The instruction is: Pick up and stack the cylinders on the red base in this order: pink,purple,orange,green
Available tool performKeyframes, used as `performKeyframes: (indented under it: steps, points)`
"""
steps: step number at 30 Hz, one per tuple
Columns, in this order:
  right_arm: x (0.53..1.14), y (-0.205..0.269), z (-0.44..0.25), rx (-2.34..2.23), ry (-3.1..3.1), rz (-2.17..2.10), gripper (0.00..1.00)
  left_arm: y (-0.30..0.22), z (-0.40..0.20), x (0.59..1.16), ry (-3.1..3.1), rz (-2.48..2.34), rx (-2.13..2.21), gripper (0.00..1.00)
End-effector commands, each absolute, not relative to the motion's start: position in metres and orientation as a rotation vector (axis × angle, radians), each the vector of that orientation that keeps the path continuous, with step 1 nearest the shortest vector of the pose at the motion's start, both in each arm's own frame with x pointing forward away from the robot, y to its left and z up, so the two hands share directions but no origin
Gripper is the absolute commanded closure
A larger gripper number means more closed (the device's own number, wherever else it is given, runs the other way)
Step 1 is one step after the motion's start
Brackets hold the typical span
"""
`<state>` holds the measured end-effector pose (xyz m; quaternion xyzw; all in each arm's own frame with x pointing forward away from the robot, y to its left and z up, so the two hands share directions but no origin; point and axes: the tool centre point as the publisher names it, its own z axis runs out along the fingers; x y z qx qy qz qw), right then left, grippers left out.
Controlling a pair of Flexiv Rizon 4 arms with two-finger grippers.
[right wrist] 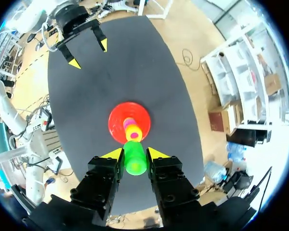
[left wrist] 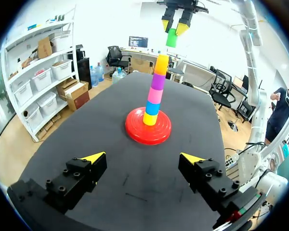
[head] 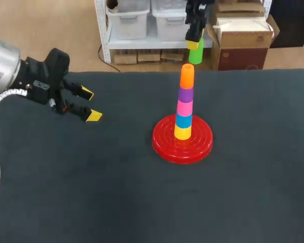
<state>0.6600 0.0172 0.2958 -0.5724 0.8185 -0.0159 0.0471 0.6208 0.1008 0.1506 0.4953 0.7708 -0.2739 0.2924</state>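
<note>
On the red base stands a stack of cylinders: yellow, blue, pink, purple, with orange on top. My right gripper hangs high above the stack, shut on the green cylinder, which points down a little beyond the orange top. My left gripper is open and empty over the table's left side, well clear of the base.
The dark table top is bare apart from the base and stack. Its far edge runs just behind the stack.
</note>
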Motion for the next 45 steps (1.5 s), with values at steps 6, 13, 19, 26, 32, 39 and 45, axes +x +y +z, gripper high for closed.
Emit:
performKeyframes:
  steps: [6, 13, 19, 26, 32, 39, 45]
  points:
    - [0.663, 0.024, 0.286, -1.741, 2.372, 0.05, 1.0, 0.101, 0.15, 0.621, 2.053, -0.73, 1.32, 0.0]
    - [0.666, 0.025, 0.281, -1.774, 2.398, 0.029, 1.0, 0.101, 0.15, 0.621, 2.053, -0.73, 1.32, 0.0]
    - [0.667, 0.023, 0.282, -1.787, 2.41, 0.008, 1.0, 0.101, 0.15, 0.621, 2.053, -0.73, 1.32, 0.0]
    - [0.673, 0.025, 0.276, -1.788, 2.428, 0.003, 1.0, 0.101, 0.15, 0.621, 2.053, -0.73, 1.32, 0.0]
    - [0.678, 0.028, 0.268, -1.789, 2.445, 0.006, 1.0, 0.101, 0.15, 0.621, 2.053, -0.73, 1.32, 0.0]
    - [0.68, 0.031, 0.262, -1.801, 2.458, 0.006, 1.0, 0.101, 0.15, 0.621, 2.053, -0.73, 1.32, 0.0]
    - [0.674, 0.036, 0.264, -1.827, 2.439, 0.026, 1.0, 0.101, 0.15, 0.621, 2.053, -0.73, 1.32, 0.0]
